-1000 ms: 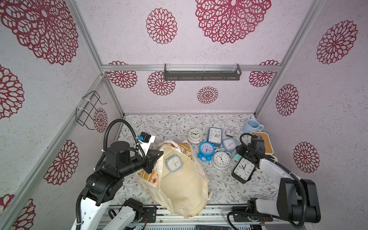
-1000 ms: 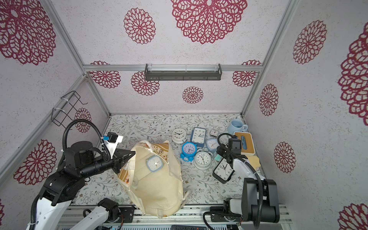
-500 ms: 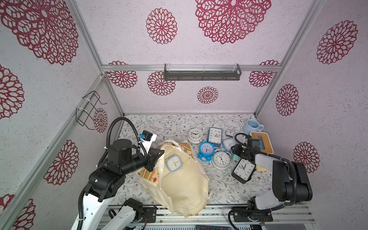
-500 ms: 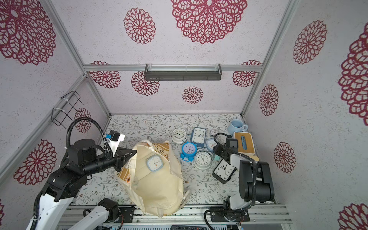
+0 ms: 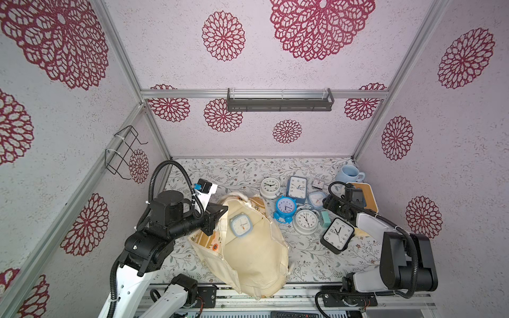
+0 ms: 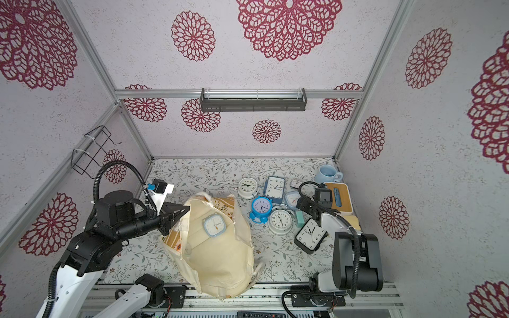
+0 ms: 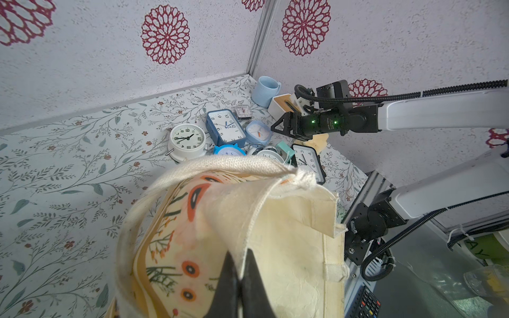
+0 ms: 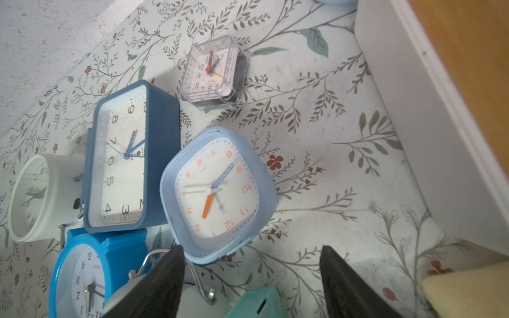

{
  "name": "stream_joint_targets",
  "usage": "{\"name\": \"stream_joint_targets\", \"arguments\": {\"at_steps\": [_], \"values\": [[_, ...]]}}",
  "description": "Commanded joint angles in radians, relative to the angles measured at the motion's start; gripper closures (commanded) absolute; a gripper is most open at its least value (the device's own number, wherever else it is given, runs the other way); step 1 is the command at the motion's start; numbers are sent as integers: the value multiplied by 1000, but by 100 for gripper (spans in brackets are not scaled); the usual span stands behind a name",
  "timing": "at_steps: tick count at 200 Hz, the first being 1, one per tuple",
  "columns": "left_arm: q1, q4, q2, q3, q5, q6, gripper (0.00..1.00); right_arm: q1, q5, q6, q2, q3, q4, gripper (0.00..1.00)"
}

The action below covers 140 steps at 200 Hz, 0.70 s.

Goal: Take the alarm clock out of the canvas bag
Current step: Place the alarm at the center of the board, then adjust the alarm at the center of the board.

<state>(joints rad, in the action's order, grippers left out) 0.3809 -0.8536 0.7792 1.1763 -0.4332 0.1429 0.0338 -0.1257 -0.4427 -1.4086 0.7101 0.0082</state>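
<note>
Both top views: the alarm clock [image 5: 240, 225] is seen face up on the cream lining inside the open canvas bag [image 5: 248, 258], whose rim is held up by the left end effector [image 5: 220, 214]. The right end effector [image 5: 328, 204] is positioned well apart, over the clock pile [image 5: 305, 220] on the surface [image 5: 220, 170].

Left wrist view: the jaws are clamped together on a thin fold of bag rim. A slip is judged likely if the cloth is tugged; the mouth would then collapse over the clock.

Right wrist view: the jaws are spread apart and nothing is held. A look-alike pale blue clock [image 8: 217, 190] is just ahead. The wrong clock could be grabbed, or neighbours knocked, during the reach across.
</note>
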Motion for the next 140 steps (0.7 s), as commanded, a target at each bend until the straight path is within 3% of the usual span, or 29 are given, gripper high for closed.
{"name": "stream_joint_targets", "arguments": {"at_steps": [1,36,65,90,140], "values": [[-5,119,-20,40,-11,-12,100,-20,35,56,97,35,-110,23],[-5,128,-26,34,-7,-12,100,-124,116,84,205,44,-327,27],[-5,133,-28,28,-9,-15,100,-183,165,68,270,0,-398,32],[-4,138,-30,25,-10,-14,100,-187,174,86,246,-8,-413,41],[-5,140,-45,21,4,-11,100,-197,178,125,120,17,-402,47]]}}
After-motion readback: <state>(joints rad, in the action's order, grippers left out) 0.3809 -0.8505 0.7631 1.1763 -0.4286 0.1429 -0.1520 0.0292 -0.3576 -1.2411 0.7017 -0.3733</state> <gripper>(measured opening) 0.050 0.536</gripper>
